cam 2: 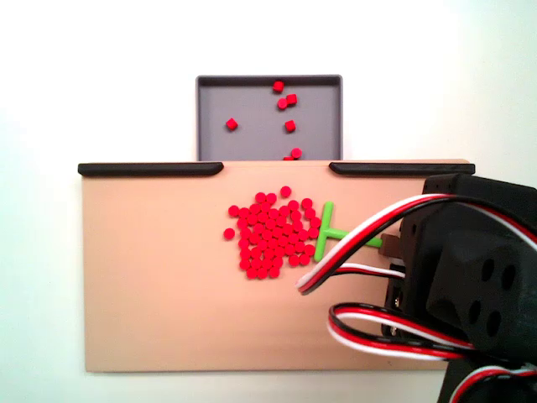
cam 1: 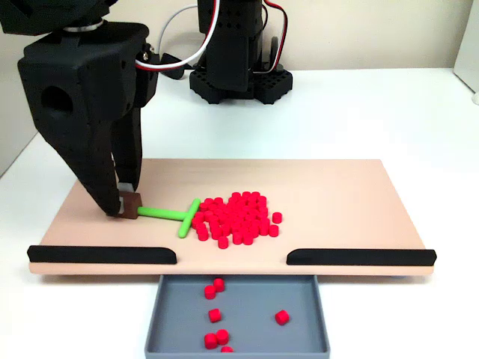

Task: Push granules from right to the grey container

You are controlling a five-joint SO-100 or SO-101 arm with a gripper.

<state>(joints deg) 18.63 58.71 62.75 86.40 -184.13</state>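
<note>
While a few granules [cam 1: 215,315] already lie scattered in the grey container [cam 1: 307,336], most of the red pieces sit bunched in one flat heap [cam 1: 236,218] on the tan board [cam 1: 337,202], a little off its middle and back from the gap between the two black strips [cam 1: 102,254]. In a fixed view from above, that heap [cam 2: 270,238] lies below the gap, with the grey container [cam 2: 252,101] beyond the board's edge and holding several pieces near its right half.

Touching the heap's side is the crossbar of a green T-shaped pusher [cam 1: 174,215]; its stem runs away from the pieces to a small brown block at the jaws. The gripper [cam 1: 124,207] comes down steeply from a black arm, and its jaws are pinching that block end of the pusher, tips close to the board surface. Seen from above, the pusher [cam 2: 329,232] lies right of the heap, and white, red and black cables [cam 2: 369,231] cross over its stem.

The board rests on a white bench [cam 1: 389,112], with the arm's black base [cam 1: 239,78] standing behind it.
</note>
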